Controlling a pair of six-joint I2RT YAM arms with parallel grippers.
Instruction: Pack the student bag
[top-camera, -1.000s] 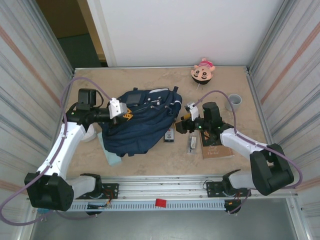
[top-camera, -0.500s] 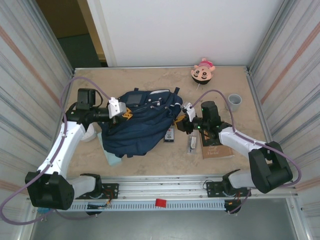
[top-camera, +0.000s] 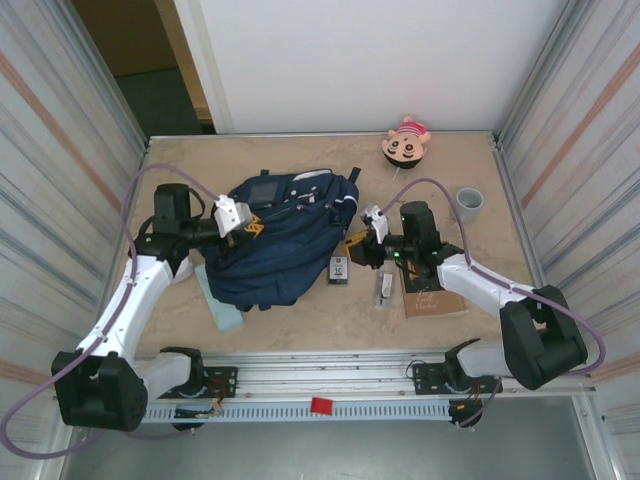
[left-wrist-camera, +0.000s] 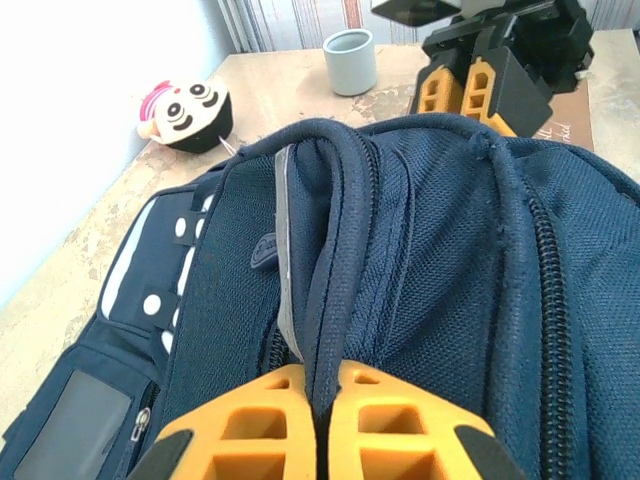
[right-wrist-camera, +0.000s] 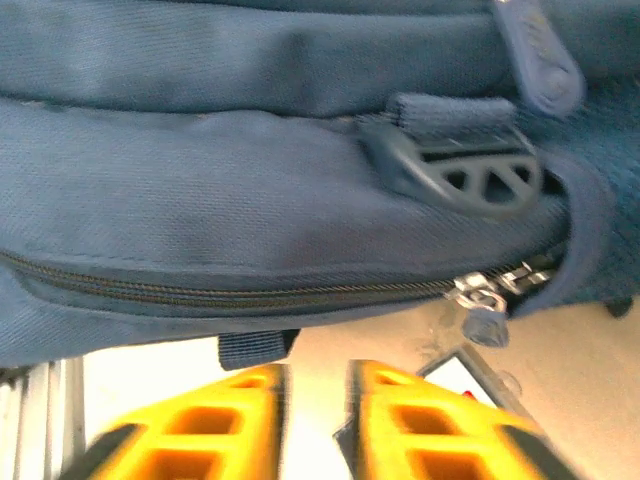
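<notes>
The student bag (top-camera: 285, 240), a navy-blue backpack with white trim, lies left of the table's middle. My left gripper (top-camera: 243, 222) is at its left side. In the left wrist view it (left-wrist-camera: 322, 385) is shut on a fold of the bag's navy fabric, which runs up from between the orange fingers. My right gripper (top-camera: 358, 246) is at the bag's right edge. In the right wrist view it (right-wrist-camera: 312, 378) stands slightly open just below the bag's side zipper (right-wrist-camera: 250, 292), with nothing between its fingers. A silver zipper pull (right-wrist-camera: 480, 297) hangs to the right of it.
A plush doll head (top-camera: 406, 143) lies at the back right, a grey cup (top-camera: 470, 202) right of it. A brown book (top-camera: 432, 295), a small dark card (top-camera: 339, 270) and a white item (top-camera: 384, 288) lie near the right arm. A pale cloth (top-camera: 222, 308) pokes from under the bag.
The left gripper has kept its hold on the bag and barely moved. The right gripper has moved left to the bag's edge, closing and then partly reopening.
</notes>
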